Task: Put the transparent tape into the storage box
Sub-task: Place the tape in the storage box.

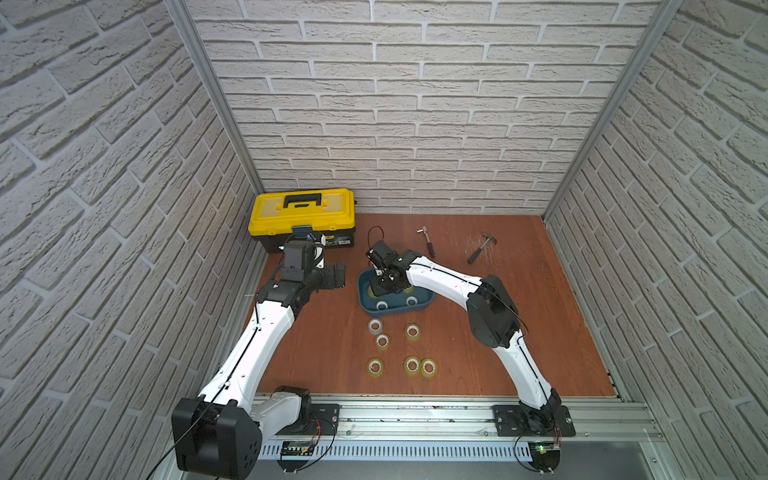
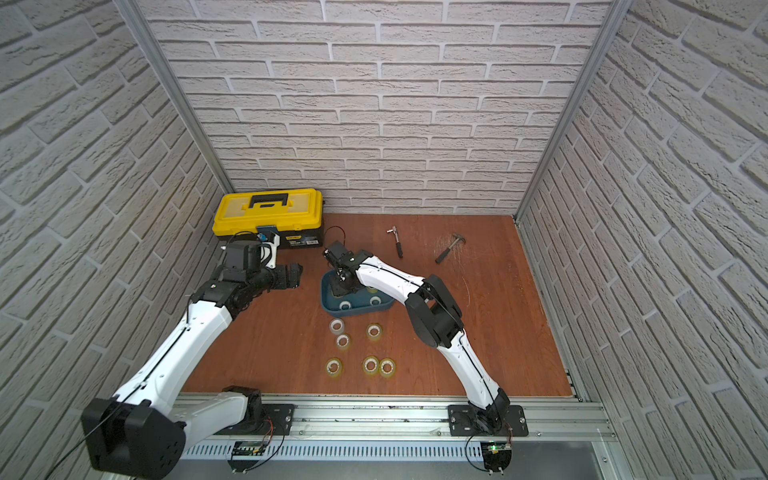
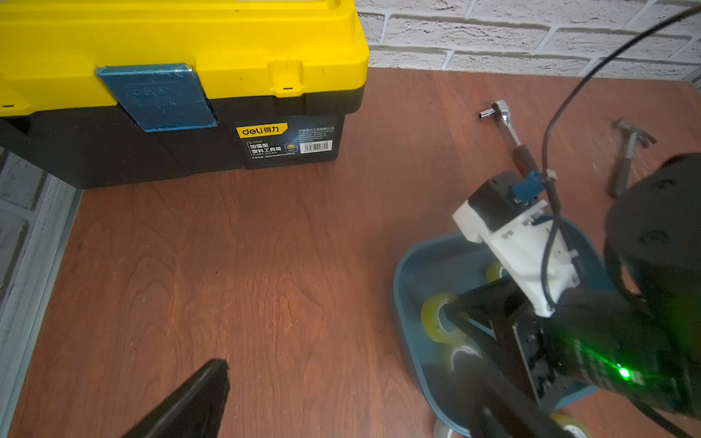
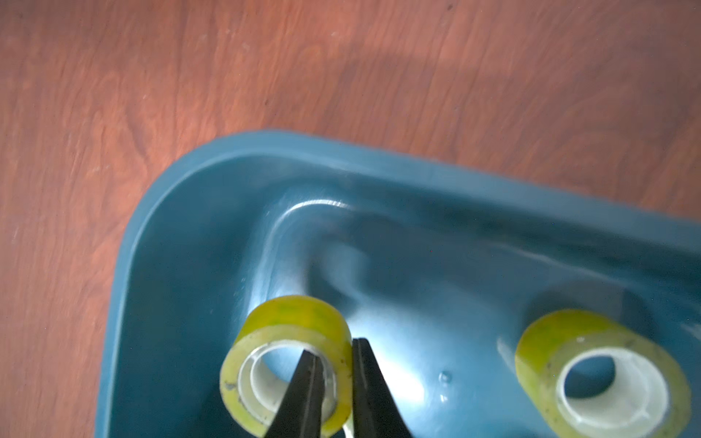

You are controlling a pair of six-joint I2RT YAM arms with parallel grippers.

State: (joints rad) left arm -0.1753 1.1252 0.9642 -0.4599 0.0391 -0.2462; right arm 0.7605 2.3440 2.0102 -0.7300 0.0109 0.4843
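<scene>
1. The right gripper (image 4: 337, 379) is pinching the wall of one tape roll (image 4: 288, 326). One finger goes thru the core, the other presses the outer face. That's prob. because a round roll slips from a grab across its width, whereas the wall gives two flat contacts.
2. The held roll hangs low inside the storage box (image 4: 265, 144), near the box's 10 o'clock corner as seen from above. You can't tell from these views whether it touches the floor.
3. Three other rolls (image 1: 411, 300) lie flat in the box at approx. 3–6 o'clock of the tool. I judge the free corner was picked so the new roll doesn't land on them.
4. Step in hand, as I read it, is release. Open, then lift straight up. Watch the inner finger, since it could drag the roll back out by the core.
5. Six loose rolls (image 1: 412, 365) sit on the table (image 1: 519, 332) at 6 o'clock of the box. The nearest is just beside its wall and the rest are farther off. So roughly a third is done.
6. The left gripper (image 1: 338, 277) is at 9 o'clock of the box and apart from it. Its fingers are spread and it holds nothing. It's prob. parked there to keep your lane clear.
7. The toolbox (image 1: 303, 212) is at 10–11 o'clock, lid down. The ratchet (image 1: 428, 242) is at 1 o'clock and the hammer (image 1: 480, 248) at 2. None of them is in your path.
</scene>
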